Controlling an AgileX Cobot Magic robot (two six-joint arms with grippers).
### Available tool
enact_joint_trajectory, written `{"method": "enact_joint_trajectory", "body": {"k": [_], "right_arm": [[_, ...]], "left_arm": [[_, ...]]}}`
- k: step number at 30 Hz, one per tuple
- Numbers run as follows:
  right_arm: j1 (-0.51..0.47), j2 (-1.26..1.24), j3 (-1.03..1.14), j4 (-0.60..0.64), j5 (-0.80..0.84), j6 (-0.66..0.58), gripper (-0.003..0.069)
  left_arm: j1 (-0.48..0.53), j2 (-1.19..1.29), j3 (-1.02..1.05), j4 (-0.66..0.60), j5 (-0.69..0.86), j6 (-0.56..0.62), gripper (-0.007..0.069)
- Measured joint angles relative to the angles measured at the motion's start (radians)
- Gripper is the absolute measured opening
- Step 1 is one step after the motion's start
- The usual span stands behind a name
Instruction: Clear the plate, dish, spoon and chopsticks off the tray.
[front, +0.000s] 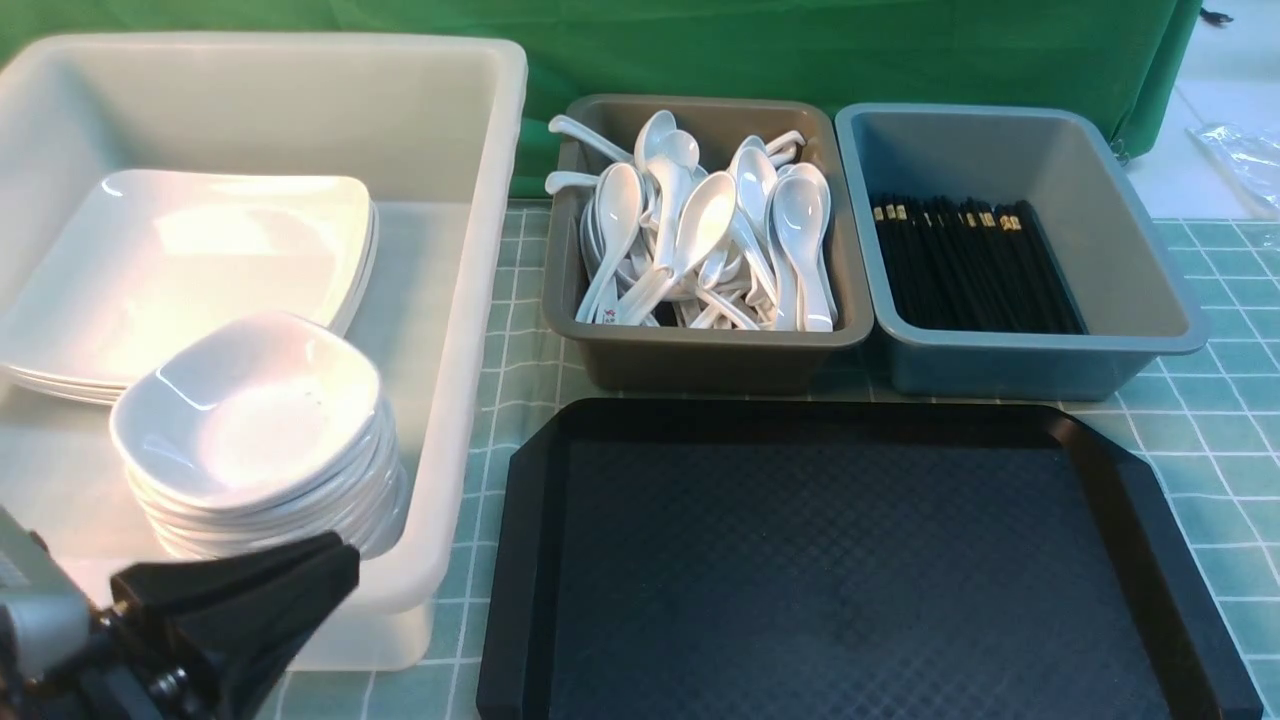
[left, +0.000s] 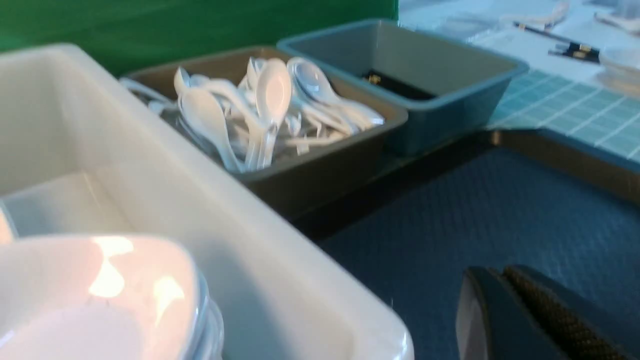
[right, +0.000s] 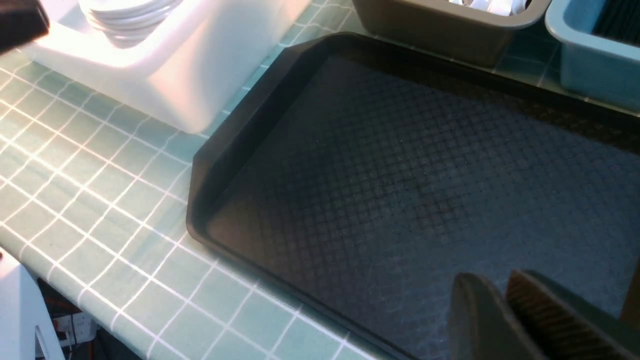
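Fingers (front: 340, 570) of left arm pressed together beside dish (front: 250, 420) stack.

The tray (front: 850, 560) is seen lying flat on the tiled tabletop, black, rectangular with clipped corners, its raised rim enclosing a diamond-textured floor on which nothing rests. The plate (front: 190, 265), large, white and squarish, is found on top of a stack inside the white bin (front: 480, 300). The dish (front: 250, 410), small and deep, is stacked uppermost just in front of it. The spoon and chopsticks cannot be told apart from others heaped in the brown bin (front: 700, 350) and grey-blue bin (front: 1030, 350).
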Motion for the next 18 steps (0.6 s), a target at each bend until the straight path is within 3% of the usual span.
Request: {"method": "enact_joint_trajectory", "body": {"k": [3, 6, 8, 9, 10, 12, 15, 18], "right_arm": [[-0.036, -0.004, 0.014, -0.001, -0.01, -0.001, 0.0127], [-0.135, -0.023, 0.032, -0.03, -0.029, -0.023, 0.0118], [-0.261, -0.064, 0.074, -0.011, -0.058, -0.127, 0.0066], [-0.363, -0.113, 0.133, 0.03, -0.11, -0.267, 0.003], [-0.376, -0.113, 0.143, 0.03, -0.118, -0.282, 0.0028], [-0.521, -0.194, 0.273, 0.104, -0.238, -0.408, 0.0016], [-0.7, -0.302, 0.459, 0.204, -0.431, -0.479, 0.0015], [-0.782, -0.387, 0.624, 0.233, -0.545, -0.496, 0.0015]], "left_arm": [[0.0, 0.0, 0.027, 0.0, 0.0, 0.0, 0.0013], [0.0, 0.0, 0.046, 0.0, 0.0, 0.0, 0.0013], [0.0, 0.0, 0.063, 0.0, 0.0, 0.0, 0.0013], [0.0, 0.001, 0.076, 0.0, 0.0, 0.0, 0.0013], [0.0, 0.001, 0.076, 0.0, 0.0, 0.0, 0.0013], [0.0, 0.001, 0.083, 0.001, 0.015, 0.0, 0.0013], [0.0, 0.001, 0.083, 0.001, 0.029, 0.0, 0.0013], [0.0, 0.001, 0.083, 0.001, 0.029, 0.0, 0.0013]]}}
